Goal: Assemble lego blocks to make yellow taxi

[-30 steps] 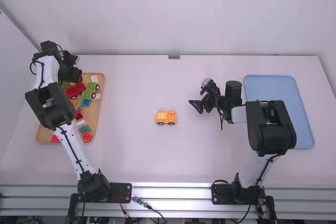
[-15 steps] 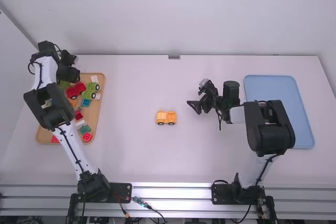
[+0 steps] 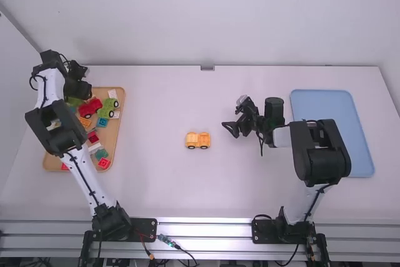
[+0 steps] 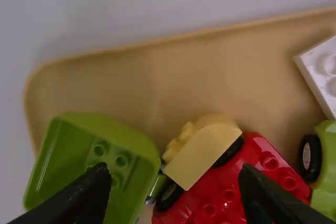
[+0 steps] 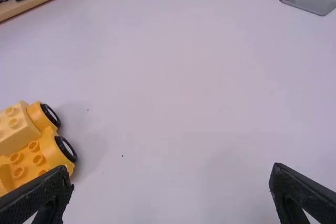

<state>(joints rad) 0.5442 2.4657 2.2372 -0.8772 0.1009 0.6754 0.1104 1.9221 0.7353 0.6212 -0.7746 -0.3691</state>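
Pale yellow block (image 4: 202, 153): it lay inside the wooden tray (image 4: 131, 77), close to the tray's rim, on its side, with the studs facing sideways; I judged it was the piece wanted for the taxi.
Block's long side: it ran slantwise to the line joining the left gripper's two fingers, so I thought the wrist needed some turning before a straight pinch.
Block's neighbours: in the tray, the red vehicle (image 4: 220, 198) was right beside it, with the open green block (image 4: 142, 140) near its other end; a finger could have bumped either of them.
Left gripper (image 4: 176, 198): it was over the tray, its fingers spread with nothing pinched; the block was ahead of the gap and between the two finger lines, so the move seemed to call for a little forward, then down.
Nearer arm: the left one, clearly, being already above the tray.
Yellow vehicle (image 3: 198, 141): it stood on its wheels on the table (image 3: 162, 186), well apart from the tray, towards the robot's right.
Right gripper (image 5: 172, 174): it was on the same side of the tray, beyond the vehicle, fingers wide apart, holding nothing.
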